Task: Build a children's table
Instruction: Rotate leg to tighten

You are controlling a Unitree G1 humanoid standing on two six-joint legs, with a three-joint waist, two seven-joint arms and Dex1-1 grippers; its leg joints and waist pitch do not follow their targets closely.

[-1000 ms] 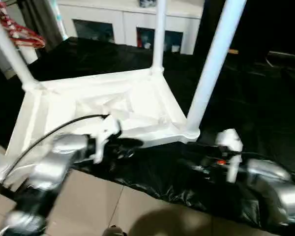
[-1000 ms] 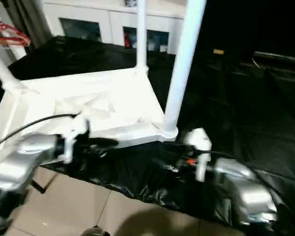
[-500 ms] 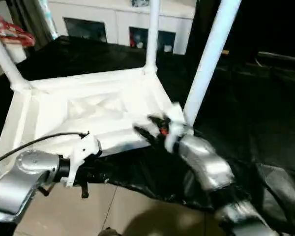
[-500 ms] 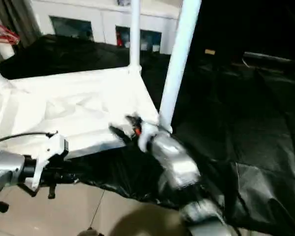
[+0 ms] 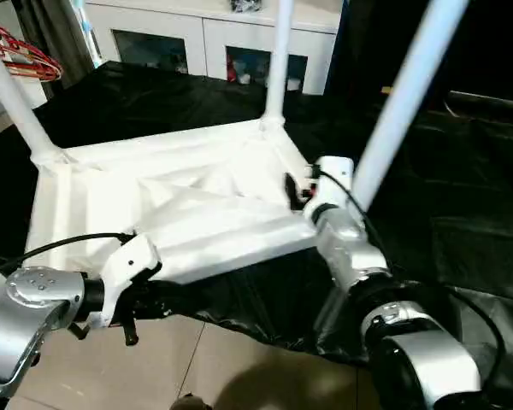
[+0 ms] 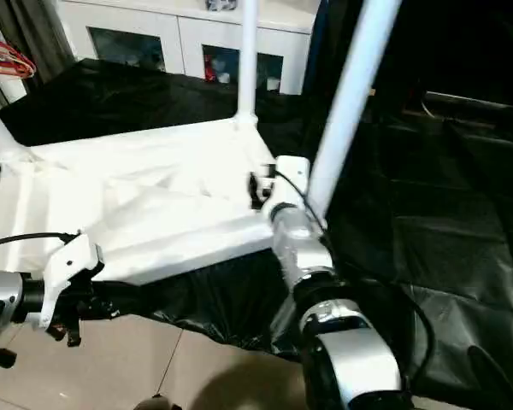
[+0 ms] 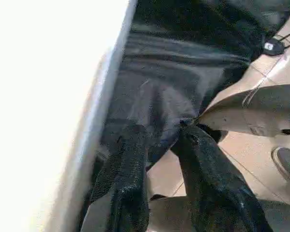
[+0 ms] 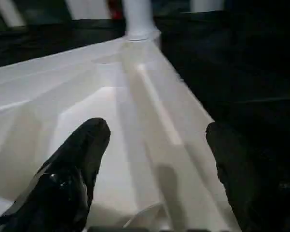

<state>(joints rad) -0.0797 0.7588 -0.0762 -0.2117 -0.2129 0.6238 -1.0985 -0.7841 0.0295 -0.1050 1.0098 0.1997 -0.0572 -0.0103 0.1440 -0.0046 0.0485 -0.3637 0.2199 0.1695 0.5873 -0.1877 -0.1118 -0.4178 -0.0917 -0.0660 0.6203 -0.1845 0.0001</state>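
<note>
The children's table lies upside down on a black sheet, its ribbed white top point(image 5: 197, 213) facing up. Four white legs stand in its corner sockets: one at the far left point(image 5: 17, 102), one at the back point(image 5: 278, 60), one at the near right and one at the near left, out of view. My right gripper point(image 5: 292, 190) hovers at the near right corner beside that leg, open wide, with the top's rim between its fingers point(image 8: 82, 159) but untouched. My left gripper point(image 7: 159, 133) hangs low by the top's near edge, its fingers a little apart at the sheet's hem, holding nothing.
The black sheet point(image 5: 462, 196) covers a raised work table under and to the right of the children's table. Bare tiles point(image 5: 214, 367) lie in front of it. A white cabinet with glass doors point(image 5: 205, 34) stands behind. A red wire rack point(image 5: 21, 51) hangs at the far left.
My right arm has swung across from the sheet at the front right to the table's near right corner. My left gripper has dropped back and left from the near edge.
</note>
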